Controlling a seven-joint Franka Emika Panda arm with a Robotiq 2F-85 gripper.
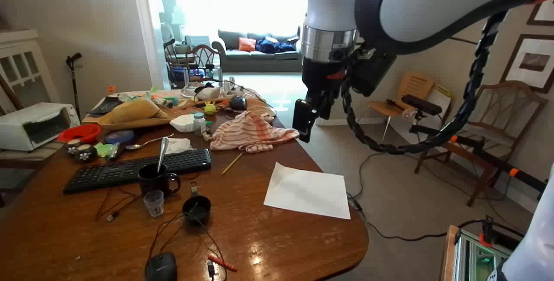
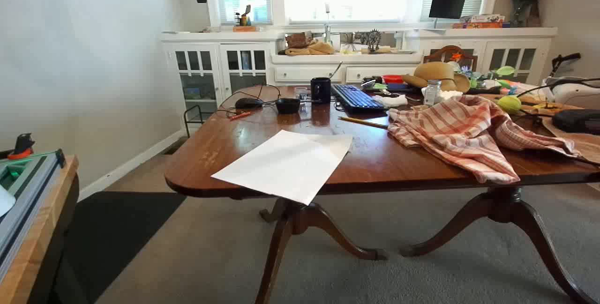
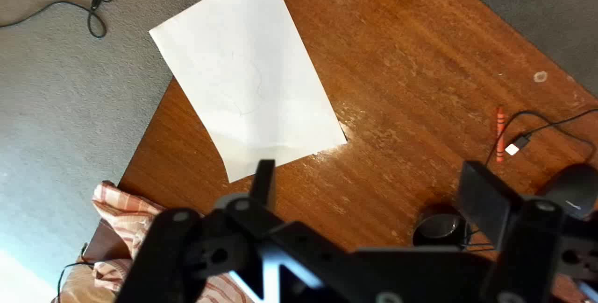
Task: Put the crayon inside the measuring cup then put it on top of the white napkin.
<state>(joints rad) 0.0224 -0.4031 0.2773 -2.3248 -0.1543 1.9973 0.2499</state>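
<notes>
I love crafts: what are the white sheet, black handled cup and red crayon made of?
White sheet: probably matte paper, given its crisp edges and curled corner.
Black cup: plastic or coated metal, can't tell; a gleam inside suggests gloss.
Red crayon: likely wax in a matte paper wrapper; dark bands near its ends.

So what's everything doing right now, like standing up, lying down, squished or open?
Jaws: open, holding nothing
Red crayon: lying on the table
Measuring cup: right way up, crayon not in it
White sheet: spread out, one corner past the table's edge
Black mug: standing up, metal utensil leaning in it
Clear cup: standing up
Striped cloth: crumpled
Pencil: lying down
Keyboard: lying flat
</notes>
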